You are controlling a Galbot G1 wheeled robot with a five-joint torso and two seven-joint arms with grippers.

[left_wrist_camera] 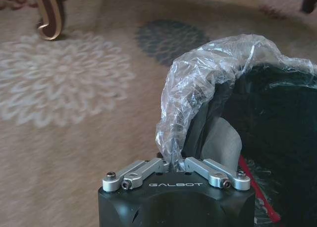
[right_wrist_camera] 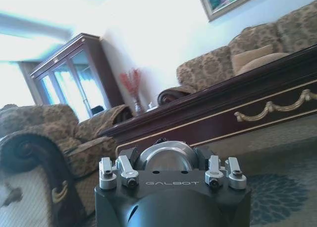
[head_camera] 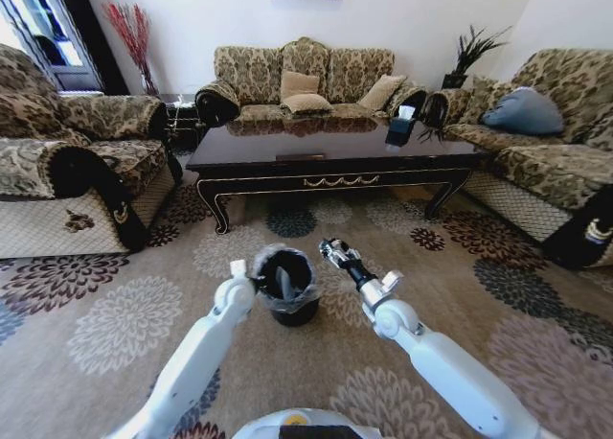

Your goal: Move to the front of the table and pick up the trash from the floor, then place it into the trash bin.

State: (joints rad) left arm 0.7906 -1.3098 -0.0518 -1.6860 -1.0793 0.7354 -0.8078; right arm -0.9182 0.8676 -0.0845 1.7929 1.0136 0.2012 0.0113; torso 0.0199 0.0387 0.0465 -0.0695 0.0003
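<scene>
Where bag [left_wrist_camera: 198, 93] crumples, left gripper [left_wrist_camera: 176, 163] fingers hidden

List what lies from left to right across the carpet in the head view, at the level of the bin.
Left gripper at the bin's rim → trash bin → right gripper, holding a silvery can.

"GALBOT" — printed on the left pincer [left_wrist_camera: 174, 163] and right pincer [right_wrist_camera: 168, 160] housings.
</scene>
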